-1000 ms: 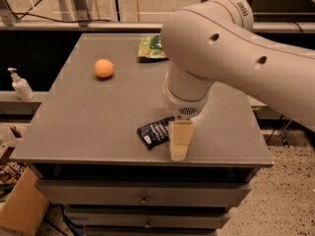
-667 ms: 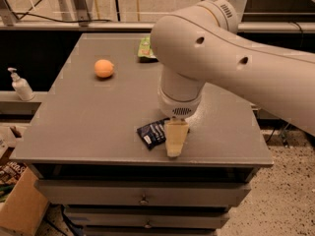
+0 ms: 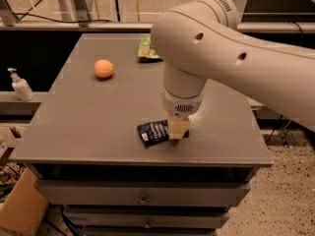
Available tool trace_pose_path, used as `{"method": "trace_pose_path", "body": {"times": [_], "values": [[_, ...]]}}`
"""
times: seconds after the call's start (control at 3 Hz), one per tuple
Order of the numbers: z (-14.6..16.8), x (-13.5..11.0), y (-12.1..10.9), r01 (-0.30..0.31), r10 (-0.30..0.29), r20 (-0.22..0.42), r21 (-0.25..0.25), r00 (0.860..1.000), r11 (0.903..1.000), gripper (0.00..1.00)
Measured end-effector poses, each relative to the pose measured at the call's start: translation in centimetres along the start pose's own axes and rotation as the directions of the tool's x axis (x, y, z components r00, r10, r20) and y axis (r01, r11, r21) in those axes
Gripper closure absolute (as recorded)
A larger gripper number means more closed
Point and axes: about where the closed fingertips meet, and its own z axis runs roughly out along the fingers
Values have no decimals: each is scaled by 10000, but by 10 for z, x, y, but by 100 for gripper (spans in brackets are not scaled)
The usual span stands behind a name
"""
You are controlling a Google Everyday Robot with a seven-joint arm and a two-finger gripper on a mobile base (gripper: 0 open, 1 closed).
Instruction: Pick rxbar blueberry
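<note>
Looking at the gripper (image 3: pixel 177 130) down on the right end of the navy rxbar (image 3: pixel 153 132), lying flat near the front edge of the tabletop (image 3: pixel 88 132). Can't tell how far open, or whether holding anything. Can't read the wrapper's white lettering either. Also spotting an orange (image 3: pixel 104 68) and a green bag (image 3: pixel 145 48) farther back.

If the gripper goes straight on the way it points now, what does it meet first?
Most likely the rxbar blueberry: the gripper points straight down over the bar's right end, near the front edge of the table. Whether it already touches the wrapper cannot be told.
</note>
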Motion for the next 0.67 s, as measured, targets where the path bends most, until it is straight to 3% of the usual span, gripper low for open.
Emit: {"method": "trace_pose_path", "body": {"times": [0.33, 0.67], "values": [[-11, 14, 1, -138, 140, -284, 60, 9995, 9999, 86], [-24, 30, 3, -308, 316, -521, 171, 9981, 9994, 100]]}}
